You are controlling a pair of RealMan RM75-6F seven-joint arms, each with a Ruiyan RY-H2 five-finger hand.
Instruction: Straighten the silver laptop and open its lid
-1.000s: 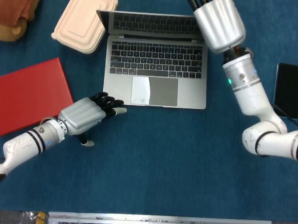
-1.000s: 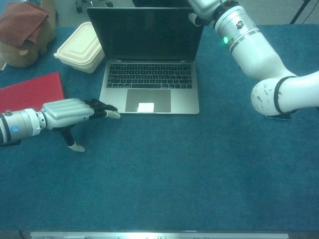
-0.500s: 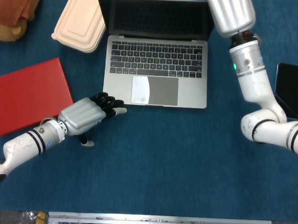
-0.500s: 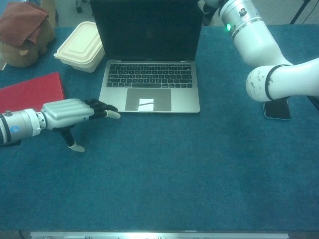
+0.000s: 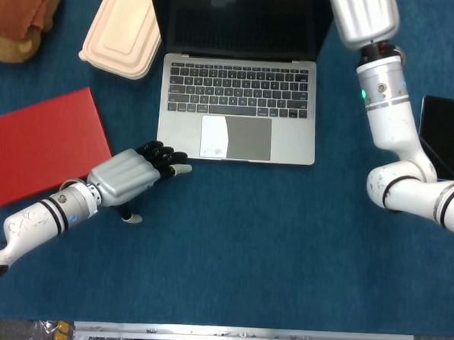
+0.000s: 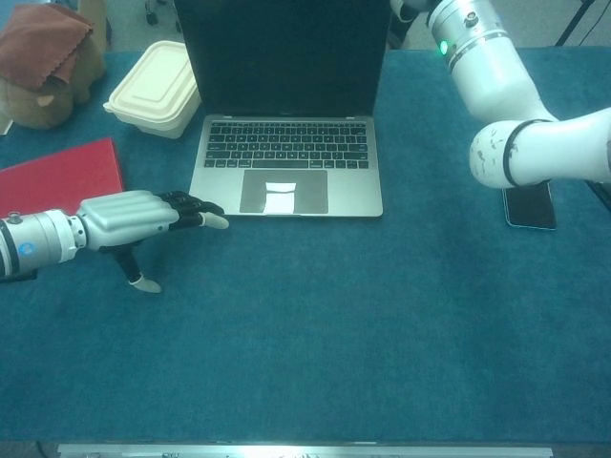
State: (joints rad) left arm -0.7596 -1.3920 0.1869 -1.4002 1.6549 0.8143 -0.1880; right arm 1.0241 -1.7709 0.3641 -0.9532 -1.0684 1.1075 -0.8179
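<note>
The silver laptop (image 5: 238, 102) is set square on the table (image 6: 382, 324), lid raised. The left hand (image 5: 131, 174) is tilted, fingers extended together, at its front-left corner, holding nothing. The right hand is hidden past the frame.

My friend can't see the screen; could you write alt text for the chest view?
An open silver laptop sits square on a blue table, its screen dark. The left hand rests by its front left corner; the right arm reaches behind the lid.
</note>
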